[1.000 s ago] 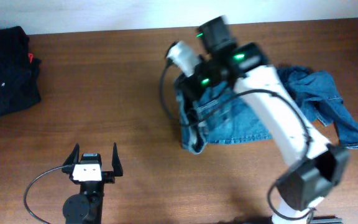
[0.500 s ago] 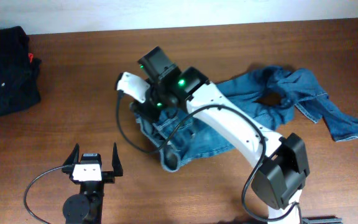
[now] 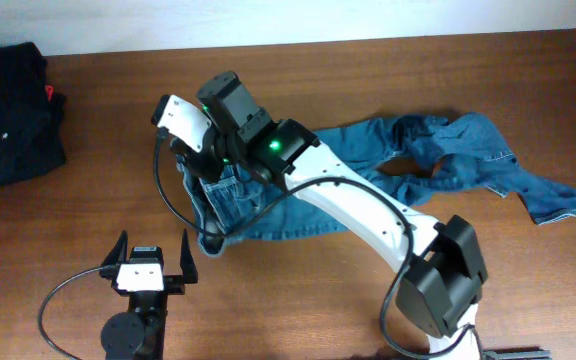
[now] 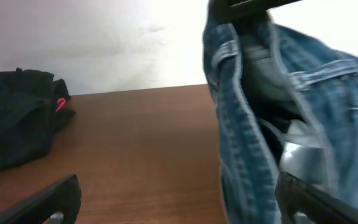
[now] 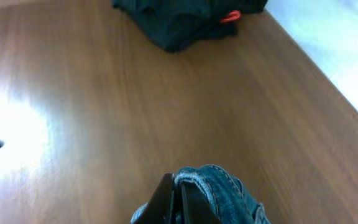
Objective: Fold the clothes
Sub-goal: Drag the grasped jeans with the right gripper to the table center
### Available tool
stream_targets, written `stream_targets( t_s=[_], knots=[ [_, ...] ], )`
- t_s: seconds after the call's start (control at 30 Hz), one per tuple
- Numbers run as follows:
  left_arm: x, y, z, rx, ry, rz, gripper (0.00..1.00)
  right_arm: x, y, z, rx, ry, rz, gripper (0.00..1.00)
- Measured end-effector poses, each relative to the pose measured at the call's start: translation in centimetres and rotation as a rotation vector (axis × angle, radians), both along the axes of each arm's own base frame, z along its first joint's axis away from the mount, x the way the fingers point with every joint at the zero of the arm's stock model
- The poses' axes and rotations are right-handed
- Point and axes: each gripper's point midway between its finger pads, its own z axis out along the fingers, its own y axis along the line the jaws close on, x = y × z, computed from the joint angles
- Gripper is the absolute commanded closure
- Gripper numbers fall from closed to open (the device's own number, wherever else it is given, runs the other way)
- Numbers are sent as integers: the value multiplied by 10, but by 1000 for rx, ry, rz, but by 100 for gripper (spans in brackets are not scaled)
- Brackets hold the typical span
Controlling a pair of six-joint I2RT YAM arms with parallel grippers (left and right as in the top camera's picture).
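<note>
The blue denim jeans (image 3: 368, 195) lie stretched across the middle of the table, legs trailing out to the right. My right gripper (image 3: 200, 165) holds their left end lifted high. In the right wrist view the right gripper (image 5: 178, 186) is shut on a folded denim edge (image 5: 219, 190). My left gripper (image 3: 153, 255) rests near the front left of the table, open and holding nothing. In the left wrist view the raised jeans (image 4: 272, 112) hang to the right of the open left gripper (image 4: 182, 208), with denim just inside the right finger.
A black garment pile (image 3: 8, 110) with a small red tag (image 3: 50, 95) sits at the far left corner; it also shows as the black pile (image 5: 185, 15) and the black pile (image 4: 11, 121). Bare brown table (image 3: 98, 180) lies between it and the jeans.
My right gripper has swung left across the table, dragging the jeans with it, so the legs are drawn out longer. The left arm has not moved.
</note>
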Motion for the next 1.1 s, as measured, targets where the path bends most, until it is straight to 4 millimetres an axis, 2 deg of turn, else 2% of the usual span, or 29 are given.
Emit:
stream_targets(
  t_s=[0.27, 0.4, 0.43, 0.5, 0.53, 0.57, 0.9, 1.03, 1.1],
  knots=[
    [0, 0, 0, 0, 0, 0, 1, 17, 15, -35, 10, 22, -23, 96],
    [0, 0, 0, 0, 0, 0, 1, 21, 19, -31, 40, 15, -33, 96],
    [0, 0, 0, 0, 0, 0, 1, 22, 19, -30, 48, 16, -38, 90],
    [0, 0, 0, 0, 0, 0, 1, 22, 20, -29, 54, 28, -46, 32],
    [0, 0, 0, 0, 0, 0, 1, 22, 20, -29, 56, 27, -45, 11],
    [0, 0, 0, 0, 0, 0, 1, 22, 21, -28, 60, 28, -44, 1],
    [0, 0, 0, 0, 0, 0, 1, 22, 24, -14, 98, 27, -42, 1],
    [0, 0, 0, 0, 0, 0, 0, 15, 5, -7, 57, 105, -87, 1],
    [0, 0, 0, 0, 0, 0, 1, 9, -21, -2, 1, 171, -144, 1]
  ],
)
